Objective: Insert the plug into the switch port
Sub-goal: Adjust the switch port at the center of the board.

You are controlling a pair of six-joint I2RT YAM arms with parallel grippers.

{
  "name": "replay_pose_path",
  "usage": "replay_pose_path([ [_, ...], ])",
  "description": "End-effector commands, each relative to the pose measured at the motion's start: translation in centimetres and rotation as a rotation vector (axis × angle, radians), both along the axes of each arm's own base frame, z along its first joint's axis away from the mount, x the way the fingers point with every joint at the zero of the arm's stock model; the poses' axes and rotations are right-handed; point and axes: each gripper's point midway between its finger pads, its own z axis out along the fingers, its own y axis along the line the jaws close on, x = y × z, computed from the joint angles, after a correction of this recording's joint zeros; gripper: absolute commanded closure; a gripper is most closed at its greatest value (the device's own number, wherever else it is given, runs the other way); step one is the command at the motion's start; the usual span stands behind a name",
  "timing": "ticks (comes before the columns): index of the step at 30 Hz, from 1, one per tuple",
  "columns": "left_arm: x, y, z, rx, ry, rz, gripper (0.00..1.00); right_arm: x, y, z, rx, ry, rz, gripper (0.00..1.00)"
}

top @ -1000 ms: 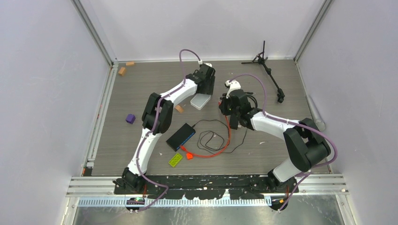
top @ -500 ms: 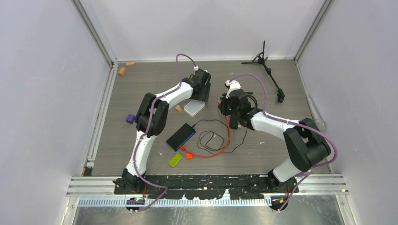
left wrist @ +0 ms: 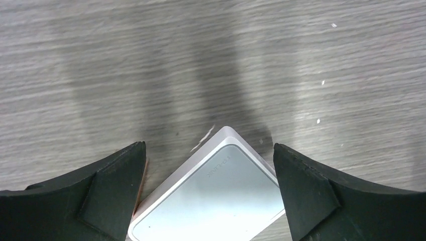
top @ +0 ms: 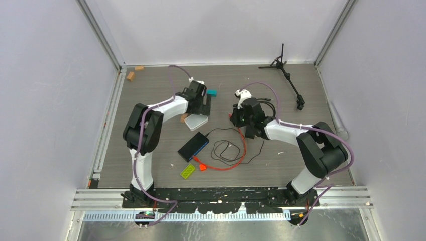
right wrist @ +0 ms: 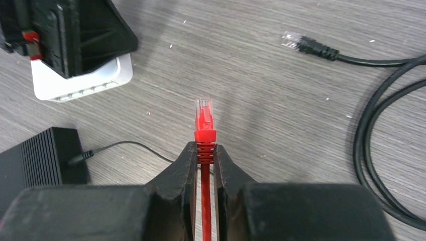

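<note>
Square small red clear-tipped plug (right wrist: 204,116), clamped in right gripper (right wrist: 205,150), to ports (right wrist: 84,92) of white box-shaped switch (right wrist: 75,83) (left gripper (left wrist: 208,193) spread astride).

Left end effector (left wrist: 208,146) wide open (pointing down); right end effector (right wrist: 203,148) clamped

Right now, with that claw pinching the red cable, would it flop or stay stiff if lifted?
Probably floppy: the red cable lies in loose curves on the table. The plug end likely holds straight, jutting unsupported beyond the right gripper. It seems light, being thin.
</note>
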Motion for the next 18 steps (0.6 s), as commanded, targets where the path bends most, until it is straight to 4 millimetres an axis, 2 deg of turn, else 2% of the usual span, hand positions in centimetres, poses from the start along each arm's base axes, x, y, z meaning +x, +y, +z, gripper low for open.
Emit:
replay_pose_path([
  [1,0.8,-0.4,2.9,-0.106,-0.149,-0.015,0.00,0.7,2.0,1.8,0.015,-0.070,0.068,1.00],
  [4,0.3,0.2,2.0,-0.134,-0.153,0.007,0.00,0.6,2.6,1.5,0.002,-0.071,0.088,1.00],
  [8,-0.2,0.6,1.9,-0.124,-0.125,0.017,0.02,0.1,3.8,1.2,-0.012,-0.071,0.142,1.00],
  [15,-0.8,2.7,2.6,-0.101,-0.189,0.089,0.00,-0.8,5.7,0.3,-0.068,-0.063,0.209,0.99],
  [18,-0.7,3.1,4.2,-0.127,-0.241,0.102,0.00,-0.9,6.0,0.0,-0.078,-0.057,0.218,1.00],
])
